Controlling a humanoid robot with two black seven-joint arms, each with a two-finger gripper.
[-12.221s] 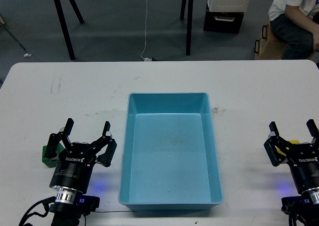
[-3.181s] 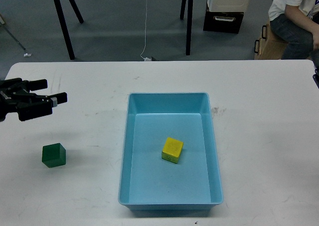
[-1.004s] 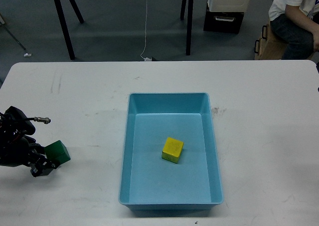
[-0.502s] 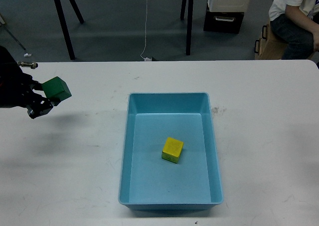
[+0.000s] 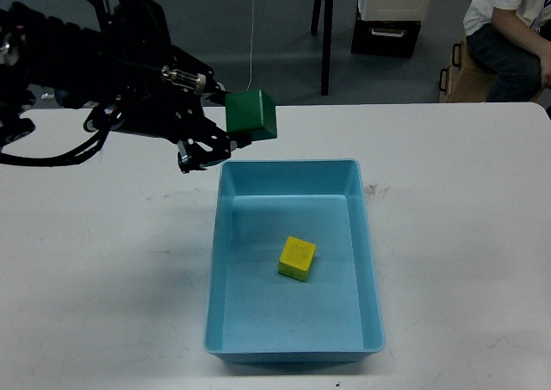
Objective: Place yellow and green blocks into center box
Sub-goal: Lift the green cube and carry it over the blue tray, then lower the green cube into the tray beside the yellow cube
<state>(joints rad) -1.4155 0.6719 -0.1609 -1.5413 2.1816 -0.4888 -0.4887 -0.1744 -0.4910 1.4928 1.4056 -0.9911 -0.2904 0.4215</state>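
Fingers of left gripper clamped on green block above tray far-left rim, yellow block mid-floor

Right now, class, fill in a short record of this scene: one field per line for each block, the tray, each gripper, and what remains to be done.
yellow block: lying on the tray floor, near its middle
green block: held in the air, near the tray's far left corner
blue tray: on the white table
left gripper: shut on the green block
right gripper: not in view
remaining: green block not yet in the tray
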